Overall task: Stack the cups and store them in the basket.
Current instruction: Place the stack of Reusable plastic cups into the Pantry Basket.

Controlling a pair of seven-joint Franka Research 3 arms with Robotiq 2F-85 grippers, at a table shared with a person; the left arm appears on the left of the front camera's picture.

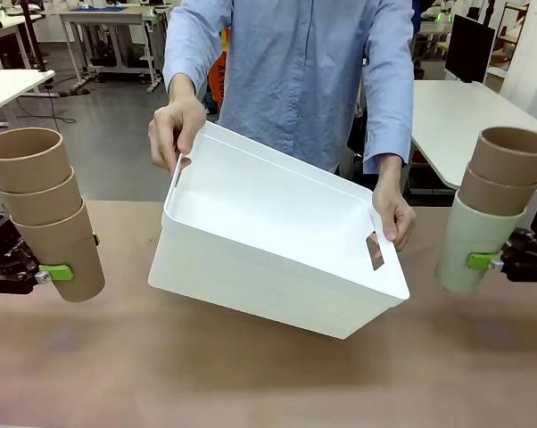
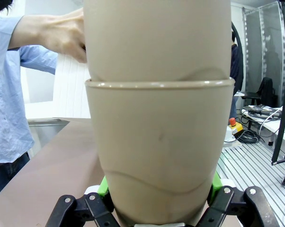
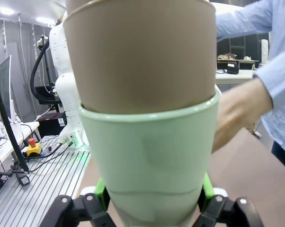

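At the left edge, my left gripper (image 1: 45, 275) is shut on a stack of three tan-brown cups (image 1: 45, 214), gripping the bottom cup (image 2: 159, 156) between its green pads. At the right edge, my right gripper (image 1: 493, 261) is shut on a second stack (image 1: 493, 209): a pale mint-green cup (image 3: 149, 165) at the bottom with two tan-brown cups nested in it. Both stacks lean slightly outward above the table. A person holds the white basket (image 1: 277, 259) by its short sides in the middle, tilted with its opening toward me and nothing inside.
The brown tabletop (image 1: 268, 374) lies bare in front of the basket. The person's hands (image 1: 175, 129) grip the basket's slot handles. White tables and lab equipment stand in the background beyond the person.
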